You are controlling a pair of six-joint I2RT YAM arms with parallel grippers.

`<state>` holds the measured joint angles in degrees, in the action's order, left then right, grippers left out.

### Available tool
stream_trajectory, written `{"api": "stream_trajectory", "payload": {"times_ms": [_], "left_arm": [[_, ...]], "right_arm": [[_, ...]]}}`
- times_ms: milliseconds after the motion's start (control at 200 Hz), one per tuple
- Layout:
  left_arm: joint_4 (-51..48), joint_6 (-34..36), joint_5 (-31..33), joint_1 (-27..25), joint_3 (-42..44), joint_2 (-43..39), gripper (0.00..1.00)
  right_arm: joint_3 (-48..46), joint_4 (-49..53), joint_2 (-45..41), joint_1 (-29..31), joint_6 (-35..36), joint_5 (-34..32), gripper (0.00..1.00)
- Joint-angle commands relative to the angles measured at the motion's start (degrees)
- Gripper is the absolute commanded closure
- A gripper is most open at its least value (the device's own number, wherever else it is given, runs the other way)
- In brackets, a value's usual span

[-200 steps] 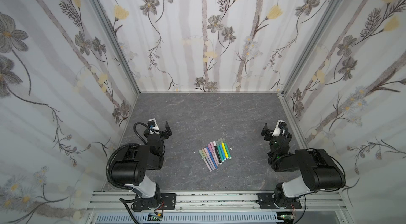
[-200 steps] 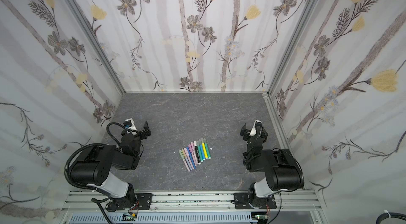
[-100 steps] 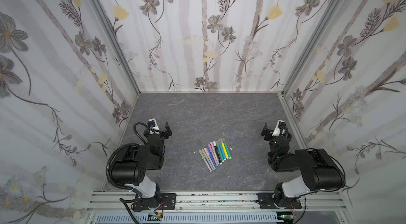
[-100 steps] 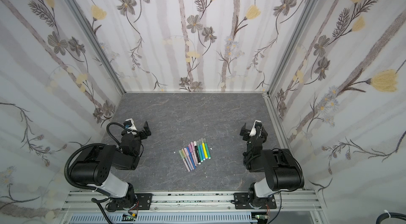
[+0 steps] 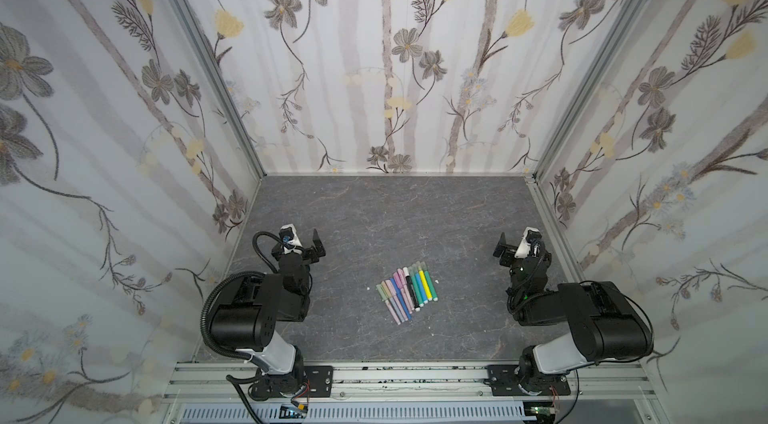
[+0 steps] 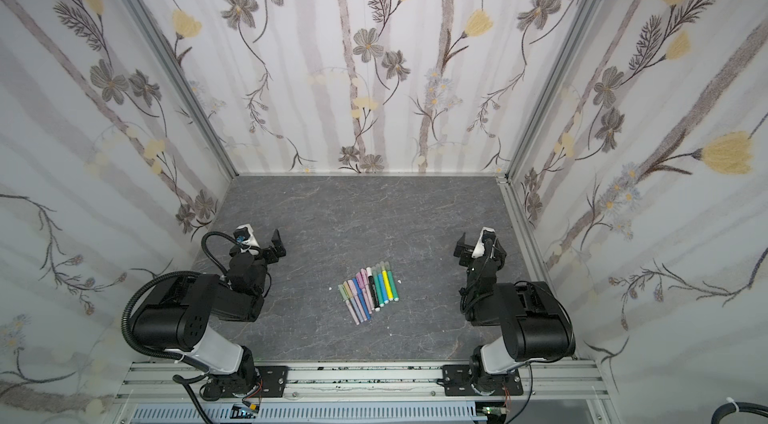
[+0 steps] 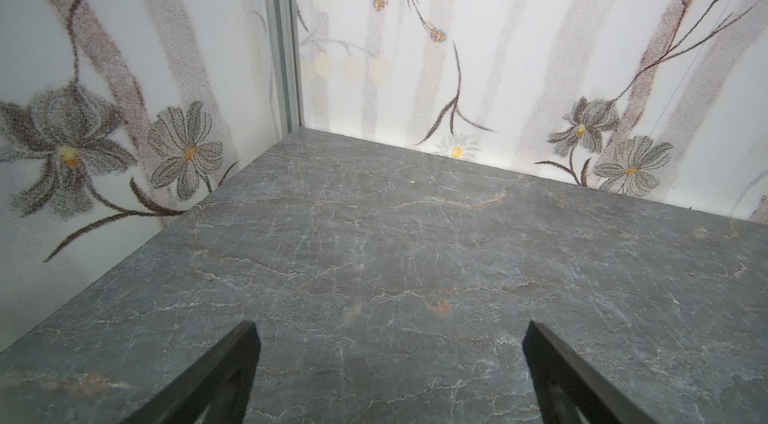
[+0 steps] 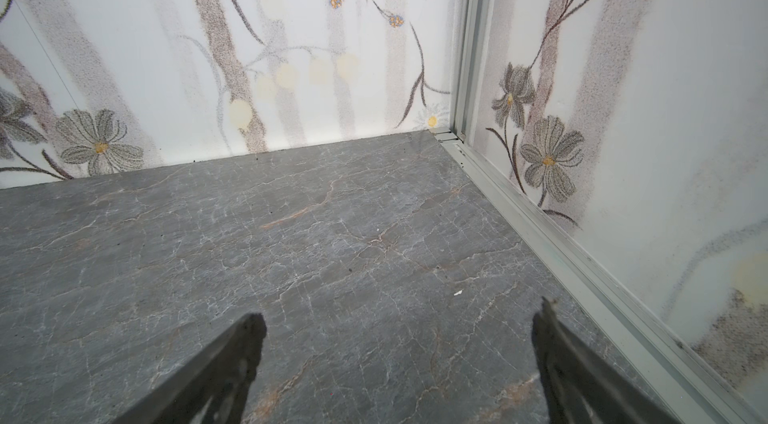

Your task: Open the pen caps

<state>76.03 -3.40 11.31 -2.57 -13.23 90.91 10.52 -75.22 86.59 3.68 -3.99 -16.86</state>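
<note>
Pens: about eleven slim markers (image 5: pixel 406 294) lie side by side in a slightly fanned row on the bench, midway between the two arms and towards the near edge.
Pen caps: the pen caps (image 5: pixel 415 270) appear to be seated on the far ends of the barrels. At this size the seams cannot be made out.
Left pincer: the left pincer (image 7: pixel 390 330) is spread wide and empty. It sits low at the left of the bench, well apart from the pens.
Right pincer: the right pincer (image 8: pixel 399 314) is spread wide and empty. It sits at the right, close to the side wall and well apart from the pens.
Handling: the pens are likely light, rigid, smooth plastic. They should roll easily and may slip under a pinch.
Grip points: one pincer should probably take the barrel at mid-length and the other the cap alone, pulling along the pen's axis.
Risk: the pens lie tightly packed, so a descending finger may disturb the neighbours. An outer pen is the easier start.
Surface: the bench (image 5: pixel 374 214) is flat, dark grey, marble-patterned and hard.
Room: floral-papered walls (image 5: pixel 395 68) enclose the left, far and right sides. An aluminium rail (image 5: pixel 395 376) carries both arm bases at the near edge.
</note>
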Motion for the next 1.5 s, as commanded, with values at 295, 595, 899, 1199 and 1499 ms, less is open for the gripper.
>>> {"api": "stream_trajectory", "payload": {"times_ms": [295,595,899,1199,1499], "left_arm": [[1.3,-0.3,1.8,-0.2,-0.2,-0.5,0.0],[-29.7,-13.7,13.2,-0.4,-9.1,-18.1,0.0],[-56.2,-26.9,-0.6,-0.5,-16.8,-25.7,0.0],[-72.8,-27.0,-4.0,-0.5,-18.0,-26.4,0.0],[-71.5,-29.5,-8.4,-0.6,-17.7,-21.6,0.0]], "right_arm": [[0.9,6.6,-7.9,0.9,1.4,-1.8,0.0],[17.5,49.6,-26.0,-1.8,-21.8,7.0,0.0],[30.7,78.6,-21.0,10.8,-15.2,7.1,0.0],[34.6,93.6,-16.6,25.3,-16.5,4.4,0.16],[38.4,95.8,-9.0,30.9,-17.5,6.1,0.31]]}}
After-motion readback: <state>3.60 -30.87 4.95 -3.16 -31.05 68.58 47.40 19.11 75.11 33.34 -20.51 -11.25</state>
